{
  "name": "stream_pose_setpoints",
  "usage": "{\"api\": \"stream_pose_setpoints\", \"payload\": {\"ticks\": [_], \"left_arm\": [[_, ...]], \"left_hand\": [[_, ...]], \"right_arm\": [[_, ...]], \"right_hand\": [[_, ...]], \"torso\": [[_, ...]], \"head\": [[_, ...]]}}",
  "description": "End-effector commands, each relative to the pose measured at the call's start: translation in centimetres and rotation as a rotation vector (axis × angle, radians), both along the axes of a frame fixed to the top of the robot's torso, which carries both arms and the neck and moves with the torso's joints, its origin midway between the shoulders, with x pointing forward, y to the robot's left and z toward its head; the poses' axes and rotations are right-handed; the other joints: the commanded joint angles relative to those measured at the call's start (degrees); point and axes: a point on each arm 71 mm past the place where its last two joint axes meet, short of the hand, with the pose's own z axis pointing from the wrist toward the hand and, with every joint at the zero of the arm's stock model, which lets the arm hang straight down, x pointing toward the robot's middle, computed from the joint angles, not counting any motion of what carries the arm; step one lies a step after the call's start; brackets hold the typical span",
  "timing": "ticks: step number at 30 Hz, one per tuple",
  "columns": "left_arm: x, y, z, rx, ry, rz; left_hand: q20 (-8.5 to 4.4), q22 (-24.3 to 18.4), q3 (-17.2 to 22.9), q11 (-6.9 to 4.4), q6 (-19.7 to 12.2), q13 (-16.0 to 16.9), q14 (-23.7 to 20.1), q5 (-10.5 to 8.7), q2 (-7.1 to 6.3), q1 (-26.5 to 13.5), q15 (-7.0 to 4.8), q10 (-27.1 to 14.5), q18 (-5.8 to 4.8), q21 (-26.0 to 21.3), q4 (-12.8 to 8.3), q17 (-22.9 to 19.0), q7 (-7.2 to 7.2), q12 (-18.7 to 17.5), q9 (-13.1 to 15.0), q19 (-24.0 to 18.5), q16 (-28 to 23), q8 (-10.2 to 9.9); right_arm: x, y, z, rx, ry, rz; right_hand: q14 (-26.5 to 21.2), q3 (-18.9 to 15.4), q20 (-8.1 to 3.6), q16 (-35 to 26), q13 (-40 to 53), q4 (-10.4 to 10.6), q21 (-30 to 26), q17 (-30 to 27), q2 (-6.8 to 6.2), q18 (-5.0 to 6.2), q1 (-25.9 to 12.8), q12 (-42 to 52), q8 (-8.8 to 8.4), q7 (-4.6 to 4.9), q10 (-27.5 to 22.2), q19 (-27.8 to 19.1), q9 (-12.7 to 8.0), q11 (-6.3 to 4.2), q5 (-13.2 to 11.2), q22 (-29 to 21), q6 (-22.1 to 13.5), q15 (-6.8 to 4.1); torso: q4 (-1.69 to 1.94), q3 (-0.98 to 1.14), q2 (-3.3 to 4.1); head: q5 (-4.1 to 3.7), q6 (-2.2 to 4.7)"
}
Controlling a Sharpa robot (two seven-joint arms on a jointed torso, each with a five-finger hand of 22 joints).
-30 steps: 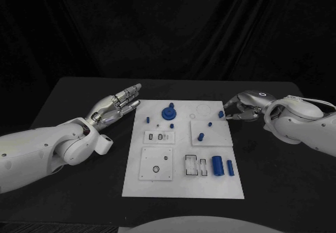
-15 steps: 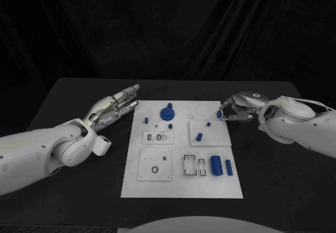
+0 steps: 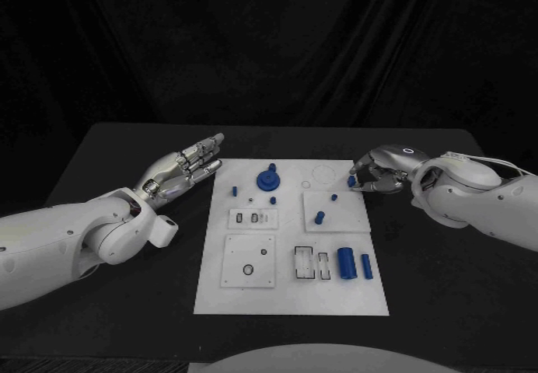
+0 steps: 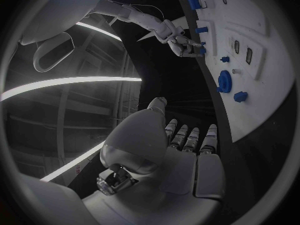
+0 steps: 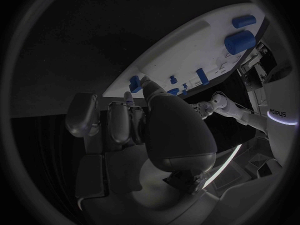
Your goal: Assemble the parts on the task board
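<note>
The white task board (image 3: 291,295) lies in the middle of the table. On it stand a blue gear with a knob (image 3: 269,180), small blue pegs (image 3: 319,218) and two blue cylinders (image 3: 347,265) near its right edge. My right hand (image 3: 379,174) is curled at the board's far right corner, its fingertips around a small blue peg (image 3: 353,182) that still stands on the board; the right wrist view shows that peg (image 5: 135,83) at the fingertips. My left hand (image 3: 185,167) hovers left of the board, fingers stretched out flat, holding nothing.
Recessed white plates with slots (image 3: 253,262) and black-rimmed pockets (image 3: 305,263) take up the board's near half. Black table (image 3: 448,264) surrounds the board on both sides. The left wrist view shows the gear (image 4: 225,81) and my right hand (image 4: 180,39) beyond it.
My right hand has edged slightly inward toward the board's far right corner, where the small peg stands at its fingertips. The left hand has hardly moved.
</note>
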Motion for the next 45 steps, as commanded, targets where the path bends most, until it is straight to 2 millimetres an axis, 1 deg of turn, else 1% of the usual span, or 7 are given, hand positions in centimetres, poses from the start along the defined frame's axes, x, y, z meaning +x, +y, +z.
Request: {"api": "stream_pose_setpoints", "payload": {"ticks": [1, 6, 19, 28, 37, 41, 45], "left_arm": [[-0.07, -0.21, 0.05, -0.012, -0.003, -0.015], [-0.06, -0.23, 0.04, -0.012, -0.002, -0.016], [-0.04, -0.3, 0.0, -0.012, 0.001, -0.02], [-0.03, -0.33, -0.01, -0.012, 0.002, -0.021], [-0.02, -0.34, -0.02, -0.012, 0.002, -0.021], [-0.03, -0.32, -0.02, -0.012, 0.002, -0.021], [-0.02, -0.31, -0.03, -0.011, 0.003, -0.021]], "left_hand": [[0.45, 0.07, 0.02, 0.38, -0.02, 0.05, 0.08, 0.25, -0.01, 0.44, 0.33, -0.13, 0.63, 0.36, -0.32, -0.07, 0.2, 0.19, 0.04, 0.12, -0.21, 0.14], [0.45, 0.07, 0.02, 0.38, -0.02, 0.05, 0.08, 0.25, -0.01, 0.44, 0.33, -0.13, 0.63, 0.36, -0.32, -0.07, 0.2, 0.19, 0.04, 0.12, -0.21, 0.14], [0.45, 0.07, 0.02, 0.38, -0.02, 0.05, 0.08, 0.25, -0.01, 0.44, 0.33, -0.13, 0.63, 0.36, -0.32, -0.07, 0.2, 0.19, 0.04, 0.12, -0.21, 0.14], [0.49, 0.07, 0.11, 0.44, -0.12, 0.05, 0.08, 0.29, -0.03, 0.43, 0.39, -0.14, 0.62, 0.37, -0.5, -0.07, 0.15, 0.19, 0.03, 0.14, -0.21, 0.12], [0.49, 0.07, 0.11, 0.44, -0.12, 0.05, 0.08, 0.29, -0.03, 0.43, 0.39, -0.14, 0.62, 0.37, -0.5, -0.07, 0.15, 0.19, 0.03, 0.14, -0.21, 0.12], [0.49, 0.07, 0.11, 0.44, -0.12, 0.05, 0.08, 0.29, -0.03, 0.43, 0.39, -0.14, 0.62, 0.37, -0.5, -0.07, 0.15, 0.19, 0.03, 0.14, -0.21, 0.12], [0.51, 0.07, 0.17, 0.46, -0.21, 0.05, 0.08, 0.3, -0.03, 0.41, 0.42, -0.14, 0.62, 0.37, -0.61, -0.07, 0.11, 0.18, 0.01, 0.15, -0.21, 0.09]], "right_arm": [[0.05, 0.01, -0.05, 0.002, -0.009, -0.002], [0.22, 0.1, -0.04, 0.003, -0.015, -0.002], [0.53, 0.32, -0.09, 0.005, -0.026, 0.0], [0.64, 0.45, -0.16, 0.008, -0.032, 0.003], [0.65, 0.59, -0.13, 0.015, -0.044, 0.009], [0.64, 0.62, -0.08, 0.018, -0.051, 0.012], [0.63, 0.66, 0.01, 0.025, -0.062, 0.017]], "right_hand": [[2.69, -0.14, 0.23, -0.26, 4.0, -0.15, -0.28, -0.14, -0.02, 0.95, 0.58, -0.08, 0.43, 0.09, 0.95, 0.3, 0.1, 0.2, 0.25, 6.93, 0.38, -0.2], [2.7, -0.11, 0.28, -0.33, 3.99, 0.0, -0.38, -0.24, 0.23, 0.96, 0.52, -0.08, 0.56, 0.22, 0.94, 0.33, 0.22, 0.3, 0.46, 6.92, 0.72, -0.13], [2.79, 0.03, 0.49, -0.37, 4.07, -0.09, -0.87, -0.44, 0.66, 0.98, 1.05, 0.1, 2.21, 0.47, 0.93, 0.49, 1.67, 0.55, 1.17, 6.95, 4.65, 0.08], [2.78, 0.1, 0.53, -0.5, 4.05, -0.25, -1.1, -0.66, 0.9, 0.99, 1.42, 0.13, 3.36, 0.26, 0.9, 0.59, 2.95, 0.61, 1.03, 7.01, 7.44, 0.12], [2.78, 0.19, 0.54, -0.54, 4.07, -0.38, -1.22, -0.74, 1.12, 1.0, 1.68, 0.18, 3.74, 0.08, 0.91, 0.62, 3.54, 0.61, 1.15, 7.04, 8.44, 0.13], [2.77, 0.41, 0.52, -0.57, 4.09, -0.57, -1.3, -0.81, 1.35, 1.0, 2.05, 0.22, 3.72, 0.02, 0.92, 0.66, 3.89, 0.55, 2.06, 7.08, 8.67, 0.09], [2.78, 0.64, 0.46, -0.52, 4.11, -0.56, -1.34, -0.81, 1.6, 0.99, 2.12, 0.27, 3.56, -0.04, 0.93, 0.74, 4.43, 0.49, 4.33, 7.18, 8.86, 0.03]], "torso": [[-0.02, 0.0, 0.03], [0.09, -0.03, 0.01], [0.0, -0.02, 0.04], [-0.02, -0.02, 0.01], [-0.01, -0.03, 0.02], [0.0, -0.03, 0.02], [0.0, -0.03, 0.02]], "head": [[0.01, -0.08], [-0.09, -0.08], [-0.01, -0.1], [0.02, -0.06], [-0.02, -0.06], [-0.01, -0.07], [-0.01, -0.07]]}}
